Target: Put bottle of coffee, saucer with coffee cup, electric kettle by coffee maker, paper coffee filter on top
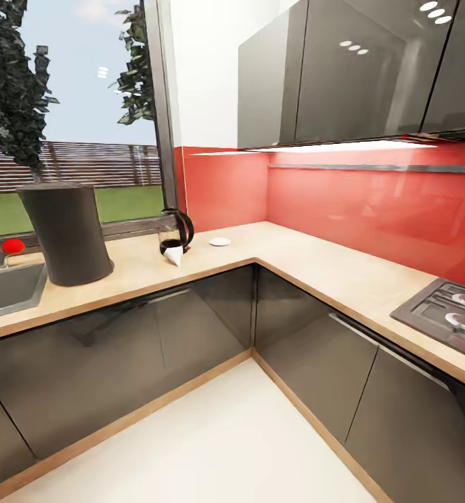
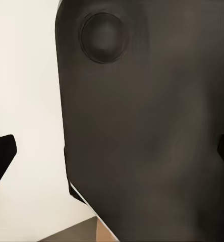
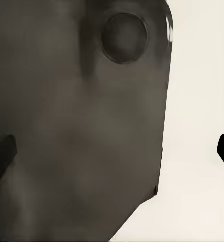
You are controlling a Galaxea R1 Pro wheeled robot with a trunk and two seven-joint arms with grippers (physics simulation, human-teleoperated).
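Note:
The coffee maker, a tall dark grey tapered cylinder, stands on the kitchen countertop at the left, beside the sink. To its right is the electric kettle, a glass jug with a black loop handle. A small white paper coffee filter, cone-shaped, lies at the kettle's foot. The white saucer rests further right, near the corner. The bottle of coffee and the coffee cup are out of view. My left gripper and right gripper are both open and empty, each facing a dark panel of my own body.
A steel sink with a tap and a red knob is at the far left. A gas hob is set into the right run of the worktop. Grey wall cabinets hang above the red backsplash. Pale floor lies before the cabinets.

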